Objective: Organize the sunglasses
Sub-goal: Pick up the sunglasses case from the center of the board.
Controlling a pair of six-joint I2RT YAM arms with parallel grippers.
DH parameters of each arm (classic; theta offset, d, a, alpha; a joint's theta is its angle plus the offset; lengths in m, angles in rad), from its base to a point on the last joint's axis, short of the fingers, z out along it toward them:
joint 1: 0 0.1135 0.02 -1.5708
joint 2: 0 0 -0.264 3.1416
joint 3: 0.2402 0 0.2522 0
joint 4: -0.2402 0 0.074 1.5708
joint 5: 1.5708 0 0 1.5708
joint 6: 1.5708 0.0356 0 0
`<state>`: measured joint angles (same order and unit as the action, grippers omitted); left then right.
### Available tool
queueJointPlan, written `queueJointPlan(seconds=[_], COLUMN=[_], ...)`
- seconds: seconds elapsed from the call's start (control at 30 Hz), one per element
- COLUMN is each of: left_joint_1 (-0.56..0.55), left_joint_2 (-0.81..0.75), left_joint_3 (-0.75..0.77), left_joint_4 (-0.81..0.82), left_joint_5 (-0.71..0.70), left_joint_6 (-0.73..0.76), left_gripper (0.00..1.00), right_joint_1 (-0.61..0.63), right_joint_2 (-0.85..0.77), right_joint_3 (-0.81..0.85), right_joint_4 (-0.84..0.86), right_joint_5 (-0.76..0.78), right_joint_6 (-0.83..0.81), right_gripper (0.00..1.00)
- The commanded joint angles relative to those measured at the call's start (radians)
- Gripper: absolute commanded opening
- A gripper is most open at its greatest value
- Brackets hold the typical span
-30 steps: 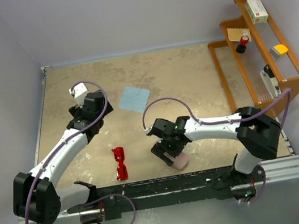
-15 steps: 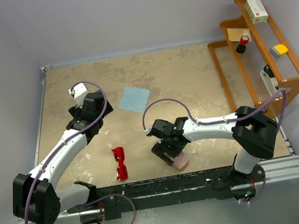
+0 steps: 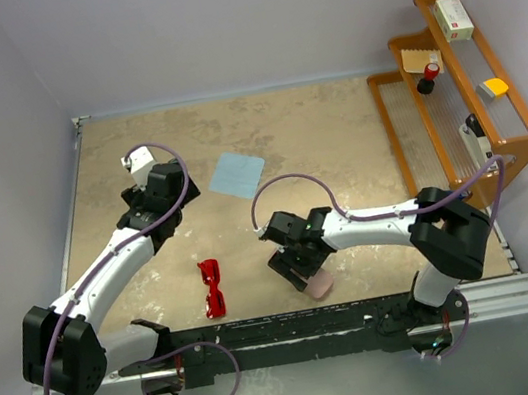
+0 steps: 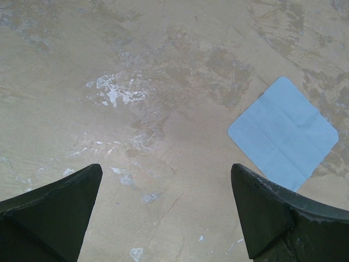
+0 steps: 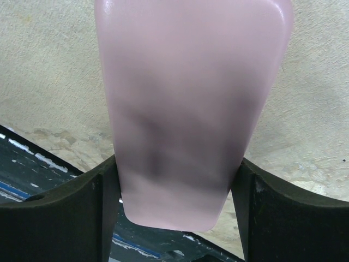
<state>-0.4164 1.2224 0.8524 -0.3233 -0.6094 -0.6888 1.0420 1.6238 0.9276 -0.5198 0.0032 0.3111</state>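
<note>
Tabletop [image 3: 335, 135], sunglasses [image 3: 213, 287] left of right end effector [image 3: 300, 271], pink case [image 5: 180, 109] clasped

Three loose things on the table [image 3: 335, 135], two arms, one rack.

There is one pair of red sunglasses [image 3: 213, 287] near and left of centre, one pink case [image 3: 319, 285] near and right of centre, and one light blue cloth [image 3: 238, 173] farther back. There are two arms, the left arm [image 3: 105, 275] and the right arm [image 3: 376, 227], with one two-fingered gripper each: the left gripper [image 4: 164, 169] and the right gripper [image 5: 174, 169]. One wooden rack [image 3: 519, 147] of three tiers stands at the far right. It carries five small items: one white box [image 3: 454, 17], one tan packet [image 3: 415, 60], one red-and-black piece [image 3: 427, 79], one yellow piece [image 3: 495, 89] and one white-and-black piece [image 3: 475, 137].
</note>
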Motion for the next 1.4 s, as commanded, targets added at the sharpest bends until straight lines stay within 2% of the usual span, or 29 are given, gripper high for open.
queueJointPlan(seconds=[0.0,0.27,0.37,0.43,0.47,0.5,0.53,0.6,0.63,0.7,0.9,0.97,1.17,1.27,1.3,1.37], left_joint_1=[0.007,0.007,0.006,0.006,0.007,0.006,0.006,0.007,0.005,0.006,0.007,0.006,0.005,0.006,0.006,0.007], left_joint_2=[-0.025,-0.025,-0.024,-0.023,-0.022,-0.023,-0.022,-0.023,-0.021,-0.021,-0.02,-0.024,-0.022,-0.021,-0.021,-0.024], left_joint_3=[-0.003,-0.005,-0.004,-0.004,-0.004,-0.004,-0.003,-0.003,-0.003,-0.003,-0.006,-0.006,-0.005,-0.005,-0.004,-0.006], left_joint_4=[0.018,0.02,0.021,0.022,0.024,0.024,0.023,0.024,0.024,0.025,0.023,0.023,0.025,0.023,0.024,0.024], left_joint_5=[-0.007,-0.008,-0.009,-0.008,-0.007,-0.007,-0.008,-0.009,-0.009,-0.007,-0.007,-0.006,-0.003,-0.003,-0.002,-0.001], left_joint_6=[-0.012,-0.01,-0.009,-0.007,-0.006,-0.006,-0.005,-0.005,-0.005,-0.005,-0.004,-0.003,-0.003,-0.004,-0.004,-0.004], left_gripper=[1.0,1.0,1.0,1.0,1.0,1.0,1.0,1.0,1.0,1.0,1.0,1.0,1.0,1.0,1.0,1.0], right_joint_1=[0.023,0.039,0.045,0.047,0.05,0.052,0.056,0.064,0.067,0.075,0.093,0.099,0.106,0.11,0.11,0.111], right_joint_2=[0.034,0.037,0.04,0.044,0.047,0.048,0.05,0.055,0.057,0.062,0.082,0.08,0.076,0.075,0.074,0.073], right_joint_3=[0.002,-0.006,-0.003,0.0,0.001,0.004,0.008,0.019,0.024,0.033,0.042,0.042,0.044,0.041,0.038,0.031], right_joint_4=[0.008,0.028,0.034,0.036,0.038,0.037,0.033,0.024,0.018,0.008,-0.011,-0.014,-0.021,-0.016,-0.014,-0.011], right_joint_5=[-0.016,-0.032,-0.03,-0.04,-0.038,-0.03,-0.029,-0.017,-0.007,0.012,0.047,0.052,0.067,0.068,0.065,0.068], right_joint_6=[0.024,0.036,0.042,0.04,0.044,0.05,0.051,0.055,0.057,0.06,0.061,0.062,0.072,0.079,0.077,0.081], right_gripper=[0.0,0.0,0.07,0.07,0.14,0.25,0.28,0.18,0.2,0.36,0.56,0.65,0.73,0.72,0.69,0.57])
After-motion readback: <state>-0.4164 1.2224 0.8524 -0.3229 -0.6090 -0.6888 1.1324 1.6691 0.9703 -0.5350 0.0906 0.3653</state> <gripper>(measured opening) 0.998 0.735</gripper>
